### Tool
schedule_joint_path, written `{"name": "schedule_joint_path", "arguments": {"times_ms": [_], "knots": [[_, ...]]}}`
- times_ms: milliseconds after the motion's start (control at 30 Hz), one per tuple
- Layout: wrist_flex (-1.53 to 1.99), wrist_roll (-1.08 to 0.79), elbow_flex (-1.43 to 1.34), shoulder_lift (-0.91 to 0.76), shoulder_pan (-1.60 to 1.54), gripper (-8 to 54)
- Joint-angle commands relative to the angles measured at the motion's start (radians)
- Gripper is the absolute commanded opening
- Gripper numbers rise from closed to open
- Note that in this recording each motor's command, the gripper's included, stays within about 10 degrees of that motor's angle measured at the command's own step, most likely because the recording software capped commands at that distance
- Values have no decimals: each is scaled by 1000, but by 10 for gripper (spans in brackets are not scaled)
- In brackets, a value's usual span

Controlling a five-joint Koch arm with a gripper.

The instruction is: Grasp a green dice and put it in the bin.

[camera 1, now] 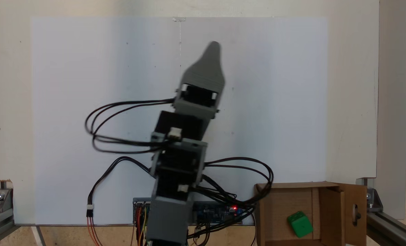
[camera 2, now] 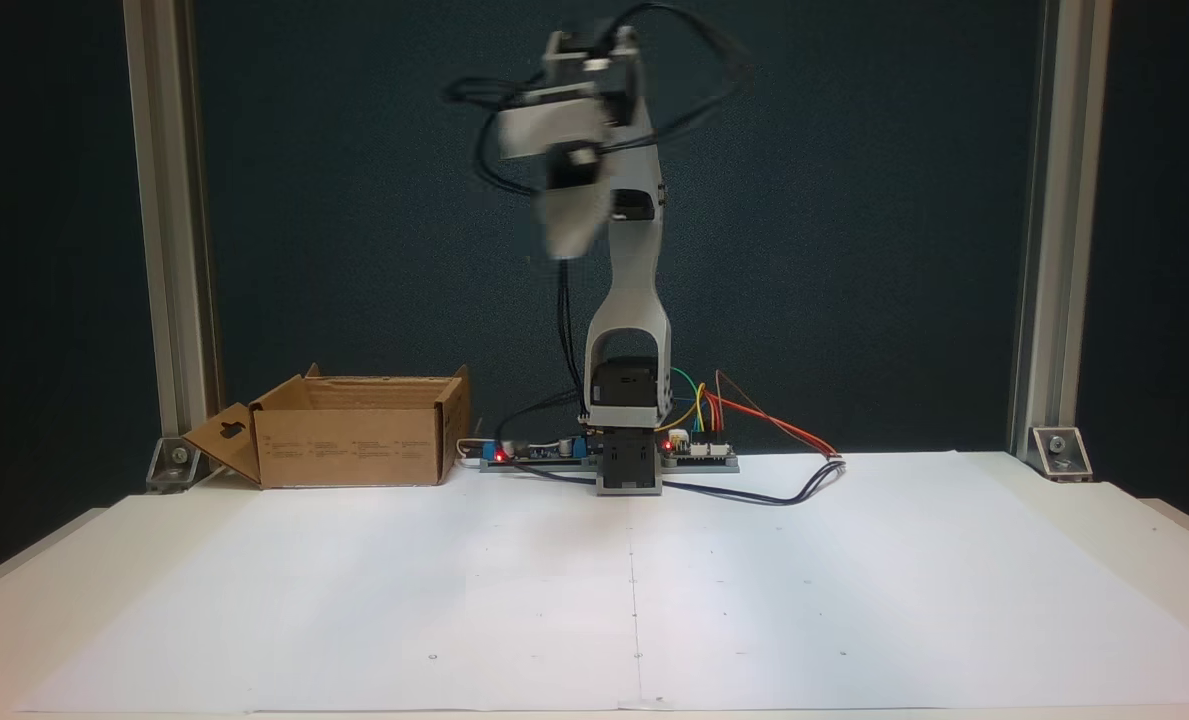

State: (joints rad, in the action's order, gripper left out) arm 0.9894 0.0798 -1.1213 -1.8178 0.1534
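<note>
**Die in bin, my tool up and clear**

My tool (camera 1: 215, 48) is raised high above the bench (camera 2: 354, 600), blurred in both fixed views. From above I see one grey tapered tip; from the front, a pale smeared shape hanging down. The jaws lie one behind the other, so I cannot tell how far apart they are. Nothing green shows at the tip, so I judge it carries nothing.

Directly under my tool: bare white paper sheet (camera 1: 69, 68), no objects on it. Arm is raised and reaches forward from its base, which I read as a parked or retreating pose, out of the way of the box.

Behind and below my tool, at the arm's foot, the controller boards (camera 2: 699, 452) with red lights lit and loose cables (camera 1: 114, 112) looping off the arm.

Farthest from my tool, off to the side beside the base: the bin (camera 2: 344, 445), flaps open, one flap with a slot cut-out folded outward. Inside it the green dice (camera 1: 300, 224) rests tilted on the cardboard floor, near the inner divider flap. Nothing else is visible in the bin.

Judgement: placement looks done and the task is essentially complete.
</note>
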Motion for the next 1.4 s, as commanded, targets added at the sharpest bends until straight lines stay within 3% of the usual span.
{"name": "schedule_joint_path", "arguments": {"times_ms": [0, 567, 967, 1367], "knots": [[-71, 44, -34, -54, -91, 444], [-857, 38, -1031, -532, -209, 452], [-1397, 26, -1578, -549, -195, 441], [-1908, 26, -1718, -552, -126, 433]]}}
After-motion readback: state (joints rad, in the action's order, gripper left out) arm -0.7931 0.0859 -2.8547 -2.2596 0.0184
